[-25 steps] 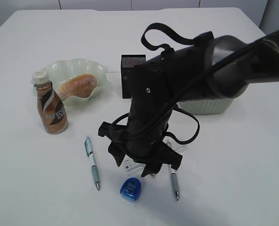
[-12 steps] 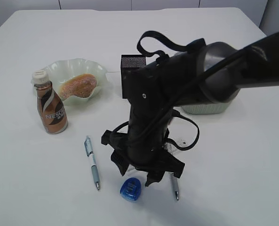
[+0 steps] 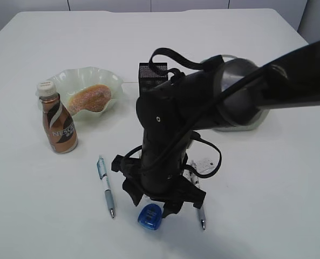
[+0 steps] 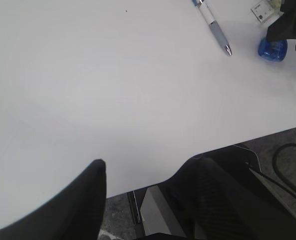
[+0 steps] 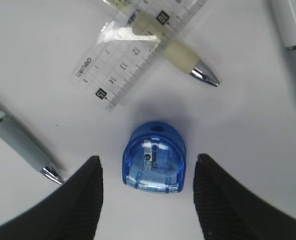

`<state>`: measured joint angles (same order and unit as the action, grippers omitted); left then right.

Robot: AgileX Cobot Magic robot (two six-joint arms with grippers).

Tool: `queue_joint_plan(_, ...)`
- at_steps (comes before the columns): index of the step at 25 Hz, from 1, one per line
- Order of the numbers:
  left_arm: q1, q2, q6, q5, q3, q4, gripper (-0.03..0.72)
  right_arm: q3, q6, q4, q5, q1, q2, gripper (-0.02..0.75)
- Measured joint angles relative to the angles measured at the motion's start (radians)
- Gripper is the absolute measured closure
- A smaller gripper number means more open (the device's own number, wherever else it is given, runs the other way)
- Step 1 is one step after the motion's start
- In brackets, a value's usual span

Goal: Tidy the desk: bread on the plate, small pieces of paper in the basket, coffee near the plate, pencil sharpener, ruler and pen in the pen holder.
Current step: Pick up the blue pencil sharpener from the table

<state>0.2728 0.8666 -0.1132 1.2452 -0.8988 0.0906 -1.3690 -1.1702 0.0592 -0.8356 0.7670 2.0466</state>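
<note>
With our right arm's jaws spread wide on either side of the blue pencil sharpener near the tabletop's front edge, we judge a skewed closing could nudge it into the ruler and pen just beyond.

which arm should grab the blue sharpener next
The right. Its gripper hangs open directly over the sharpener, one of its fingers on each side, not touching it. The left gripper is back at the desk edge, far from the sharpener.
</note>
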Motion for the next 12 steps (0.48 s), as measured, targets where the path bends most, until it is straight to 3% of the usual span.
queue_joint_plan(12,0.0,0.0,0.0,0.0,0.0,0.0,0.258,-0.003,0.0,0.002,0.004,0.0,0.031,0.283)
